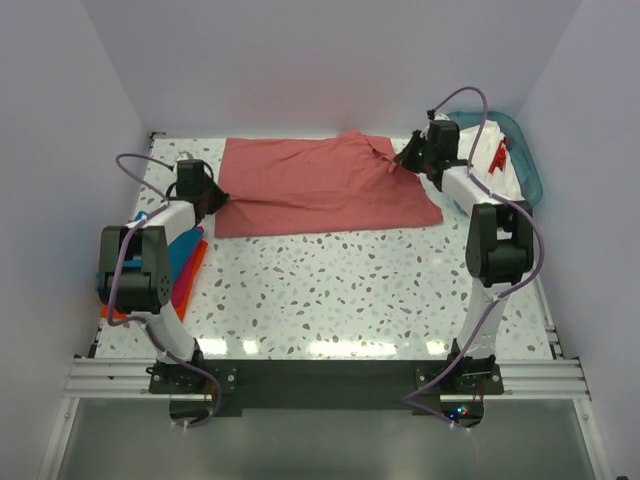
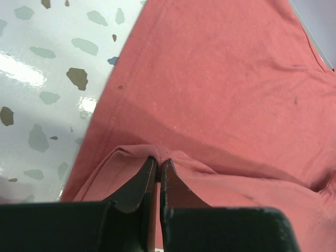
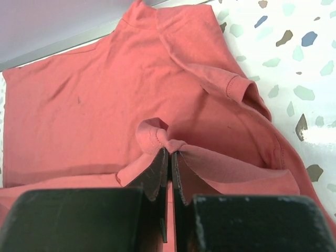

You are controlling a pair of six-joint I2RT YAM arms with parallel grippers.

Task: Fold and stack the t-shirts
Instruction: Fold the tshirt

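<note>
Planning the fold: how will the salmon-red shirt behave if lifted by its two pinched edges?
Probably floppy: the salmon-red shirt puckers where the left gripper and right gripper pinch it. Likely sags between them when raised. Its thin cloth looks light.

You are looking at no text, label, brand or number that can be read in any of the three views. The one marking you are seeing is the red mark (image 1: 498, 155) on the white t-shirt (image 1: 505, 178) in the top view, and it is showing too small to make out as letters or a sign.
</note>
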